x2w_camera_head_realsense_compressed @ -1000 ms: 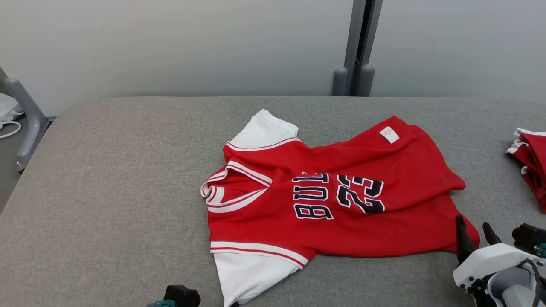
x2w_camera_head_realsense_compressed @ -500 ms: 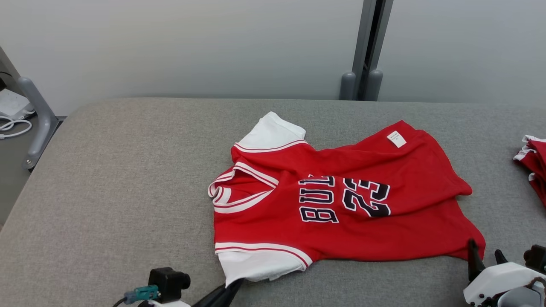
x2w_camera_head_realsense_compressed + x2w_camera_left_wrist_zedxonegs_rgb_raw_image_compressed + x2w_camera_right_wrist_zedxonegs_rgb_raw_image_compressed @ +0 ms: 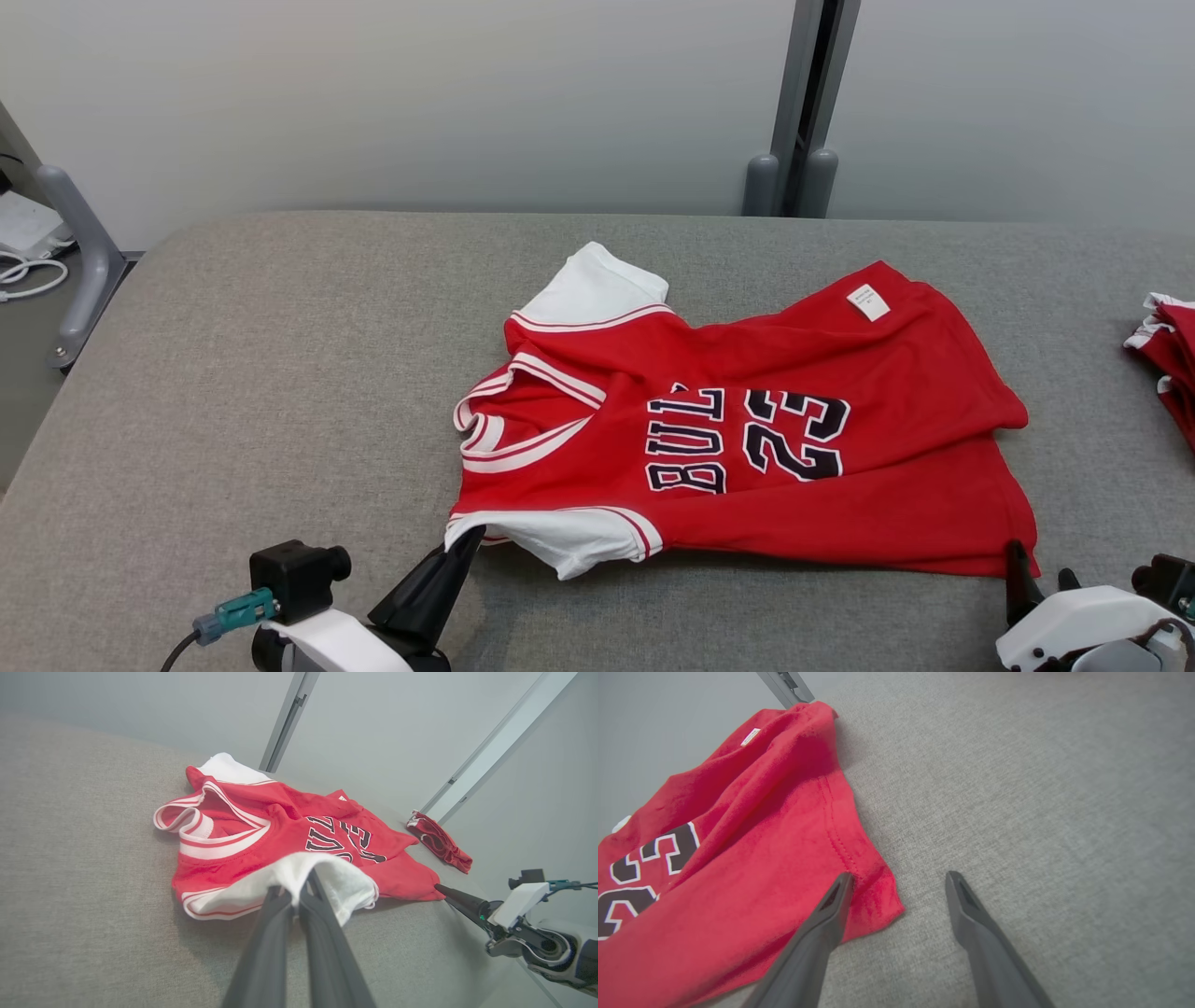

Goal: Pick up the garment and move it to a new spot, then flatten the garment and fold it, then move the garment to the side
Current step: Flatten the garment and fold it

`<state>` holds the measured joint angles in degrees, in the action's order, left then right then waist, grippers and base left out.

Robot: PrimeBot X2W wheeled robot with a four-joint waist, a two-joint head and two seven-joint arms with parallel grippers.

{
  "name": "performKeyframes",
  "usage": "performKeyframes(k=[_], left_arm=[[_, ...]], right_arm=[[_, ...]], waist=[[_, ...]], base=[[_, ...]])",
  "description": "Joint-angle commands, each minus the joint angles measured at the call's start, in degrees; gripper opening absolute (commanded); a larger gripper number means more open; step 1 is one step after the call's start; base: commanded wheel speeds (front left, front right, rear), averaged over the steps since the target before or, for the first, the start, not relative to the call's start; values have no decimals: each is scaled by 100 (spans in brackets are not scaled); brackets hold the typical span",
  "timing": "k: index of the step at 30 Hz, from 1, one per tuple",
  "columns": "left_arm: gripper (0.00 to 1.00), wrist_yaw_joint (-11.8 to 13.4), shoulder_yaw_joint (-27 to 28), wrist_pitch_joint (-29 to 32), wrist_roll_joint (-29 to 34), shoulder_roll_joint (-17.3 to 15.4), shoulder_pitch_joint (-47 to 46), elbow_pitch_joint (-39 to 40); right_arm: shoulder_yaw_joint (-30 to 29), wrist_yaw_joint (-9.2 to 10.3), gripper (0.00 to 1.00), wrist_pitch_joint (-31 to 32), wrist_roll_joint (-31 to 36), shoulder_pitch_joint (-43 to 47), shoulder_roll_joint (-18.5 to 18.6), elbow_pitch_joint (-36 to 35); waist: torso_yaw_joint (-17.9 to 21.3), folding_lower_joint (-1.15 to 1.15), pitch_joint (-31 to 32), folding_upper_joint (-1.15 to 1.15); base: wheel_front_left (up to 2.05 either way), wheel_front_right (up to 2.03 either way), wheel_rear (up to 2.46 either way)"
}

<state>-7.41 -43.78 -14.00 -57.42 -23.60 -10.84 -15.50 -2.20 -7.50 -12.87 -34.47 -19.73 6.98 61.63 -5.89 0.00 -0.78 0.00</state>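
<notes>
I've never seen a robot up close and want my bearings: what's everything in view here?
jersey: one, red with white sleeves, rumpled mid-table
second garment: one, red and white, table's right edge
table: one, grey fabric, under both
post: one, grey, behind table
rail: one, grey, left of table
cable: one, white, far left by rail
left gripper: one, dark, jaws shut on jersey's near white sleeve
right gripper: one, dark, jaws open at jersey's near hem corner
</notes>
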Motion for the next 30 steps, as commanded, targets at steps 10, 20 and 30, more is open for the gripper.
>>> performKeyframes(k=[10, 20, 30], left_arm=[[0, 8, 103, -85, 180, 88, 67, -97], [0, 4, 91, -102, 251, 146, 79, -218], [0, -3, 229, 48, -133, 96, -175, 141]], right_arm=[[288, 1, 100, 397, -508, 161, -133, -46], [610, 1, 0, 346, -831, 185, 61, -427], [1075, 1, 0, 123, -996, -209, 536, -1622]], waist=[[-3, 0, 47, 0], [7, 0, 102, 0], [134, 0, 229, 0]], base=[[0, 0, 0], [0, 0, 0], [0, 0, 0]])
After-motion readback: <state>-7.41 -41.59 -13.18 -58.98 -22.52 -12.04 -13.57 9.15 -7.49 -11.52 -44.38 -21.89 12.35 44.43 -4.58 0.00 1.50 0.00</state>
